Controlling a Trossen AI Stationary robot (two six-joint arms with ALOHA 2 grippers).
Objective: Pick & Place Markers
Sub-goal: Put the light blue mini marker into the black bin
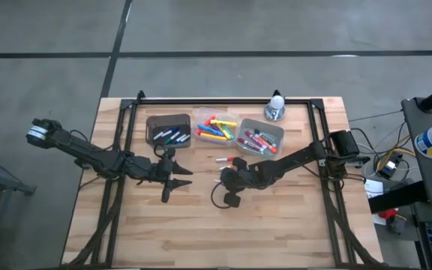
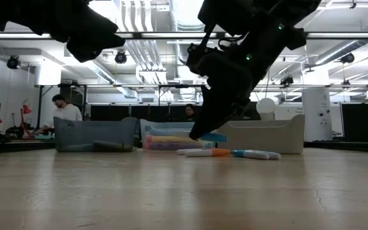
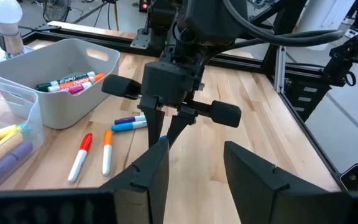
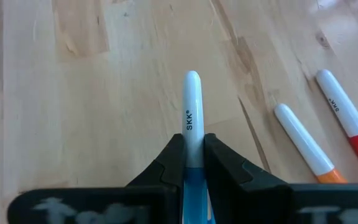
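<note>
My right gripper (image 1: 225, 178) hangs over the middle of the table, shut on a white marker with a blue cap (image 4: 191, 106). In the low view the marker's blue cap (image 2: 214, 136) shows above the tabletop. Several loose markers lie flat beside it: red-capped (image 3: 79, 155), orange-capped (image 3: 107, 149), blue (image 3: 129, 125) and purple (image 3: 129, 118). My left gripper (image 1: 177, 182) waits open to the left of the right one, facing it, with nothing between its fingers (image 3: 148, 177). My right gripper pinches the marker between its two fingers where the white barrel meets the blue cap (image 4: 191, 158). The fingers slant down from the table's right and lie along the marker. Its white end juts out past the fingertips. The marker is lifted clear of the table.
Three bins stand in a row at the far side: a dark one (image 1: 169, 129), a clear one (image 1: 214, 129) with yellow and pink markers, and a grey one (image 1: 259, 139) with more markers. A light bulb (image 1: 276, 106) stands behind them. Bare wood lies toward the near edge.
</note>
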